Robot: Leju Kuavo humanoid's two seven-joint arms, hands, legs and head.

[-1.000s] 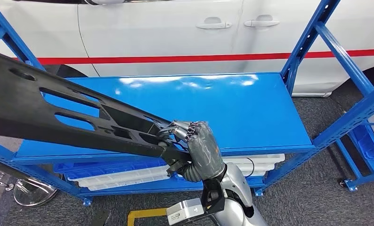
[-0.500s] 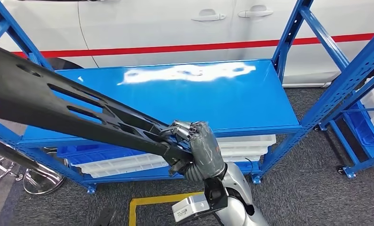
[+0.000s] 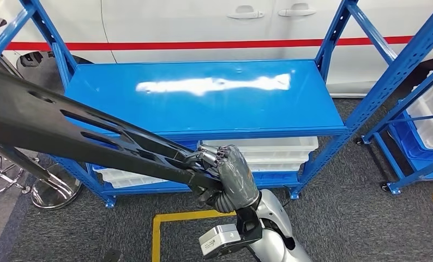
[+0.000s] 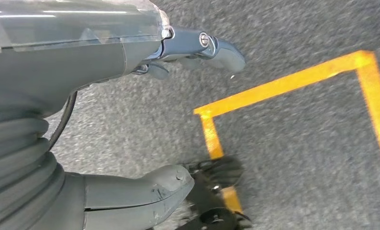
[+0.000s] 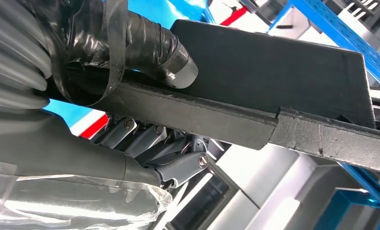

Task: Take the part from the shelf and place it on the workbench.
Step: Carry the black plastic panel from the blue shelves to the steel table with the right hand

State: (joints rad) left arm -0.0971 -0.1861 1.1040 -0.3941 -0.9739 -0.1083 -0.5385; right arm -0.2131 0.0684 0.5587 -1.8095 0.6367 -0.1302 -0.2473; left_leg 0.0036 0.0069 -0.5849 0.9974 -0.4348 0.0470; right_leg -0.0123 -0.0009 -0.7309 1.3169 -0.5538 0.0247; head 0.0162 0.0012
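Head view: the right hand (image 3: 232,177) sits at lower centre of the frame, its fingers wrapped over the near end of a long black part (image 3: 78,134), which it grasps firmly. The part runs from the hand up and out to the left edge, widening as it goes, with several long slots cut through it (blue shelf and floor are visible through them). It is held in the air in front of the blue shelf (image 3: 203,98), clear of the shelf's top board, which lies across the upper middle of the frame. White trays (image 3: 274,150) sit on the lower level of the shelf. Behind the shelf, along the top edge, stands a white car (image 3: 203,22) with a red stripe. A yellow floor line (image 3: 173,218) shows at lower centre on grey carpet, and a second blue rack (image 3: 416,109) stands at the right edge. Left wrist view: the left hand (image 4: 130,120) enters from the left edge over the grey carpet and the yellow line; its fingers lie apart with nothing between them, so it is released. Right wrist view: the thumb crosses the upper left of the frame onto the black part, and the lighter fingers (image 5: 150,143) curl beneath it at centre, clamping the part between them.
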